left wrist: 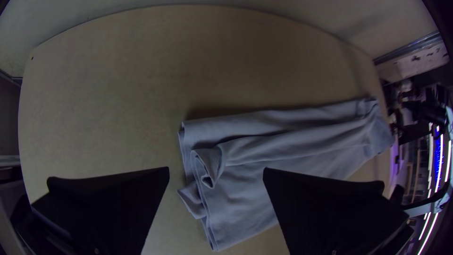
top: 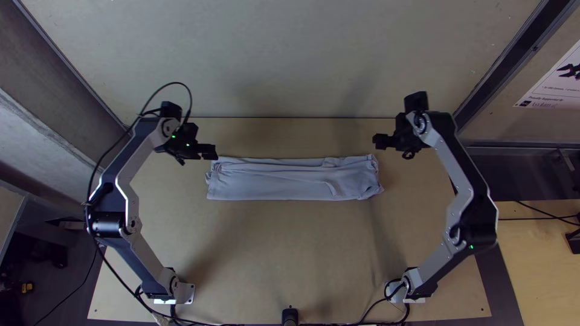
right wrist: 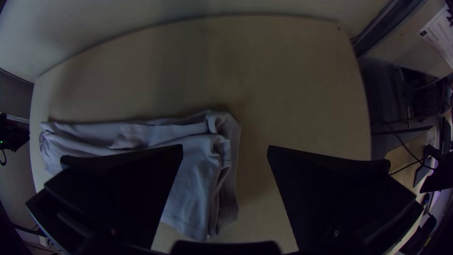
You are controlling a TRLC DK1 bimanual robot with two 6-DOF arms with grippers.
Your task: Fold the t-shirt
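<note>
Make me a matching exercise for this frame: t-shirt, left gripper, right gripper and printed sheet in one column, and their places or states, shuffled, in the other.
Column 1
1. T-shirt
2. Left gripper
3. Right gripper
4. Printed sheet

Column 2
A. Open, near the cloth's right-hand end in the top view
B. White, at the top view's right edge
C. Lying on the table as a long, narrow folded strip
D. Open, near the cloth's upper-left corner in the top view

Right pairs: 1-C, 2-D, 3-A, 4-B
</note>
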